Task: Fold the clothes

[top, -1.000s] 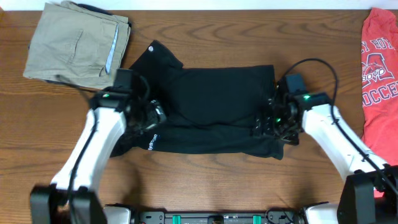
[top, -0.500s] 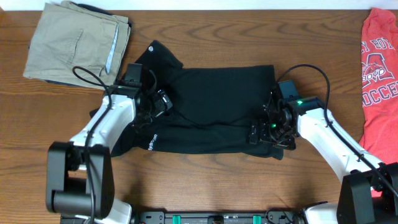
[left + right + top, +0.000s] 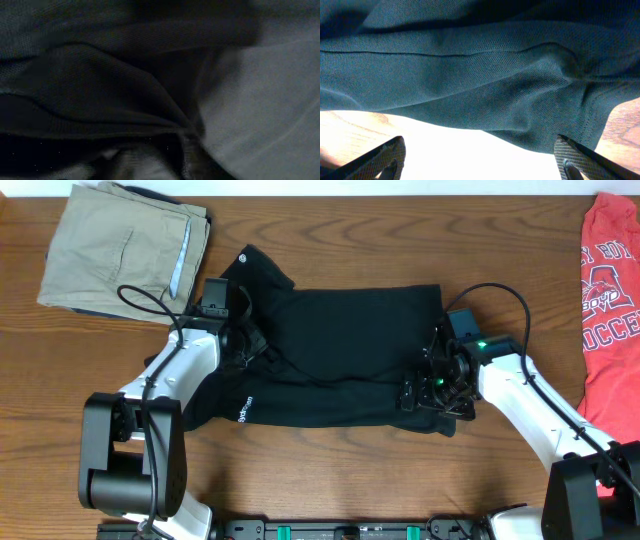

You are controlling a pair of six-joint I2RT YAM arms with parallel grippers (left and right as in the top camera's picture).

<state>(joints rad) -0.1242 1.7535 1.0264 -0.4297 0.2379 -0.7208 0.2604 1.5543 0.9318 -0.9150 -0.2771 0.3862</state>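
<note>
view: close, dim | black shirt (image 3: 100, 90) fills frame | creased folds | paler grey right

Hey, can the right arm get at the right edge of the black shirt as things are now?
Probably yes. The right pincer sits open at the black shirt, whose edge lies just ahead of its fingers. Nothing visible lies on that edge or stands in between.
</note>
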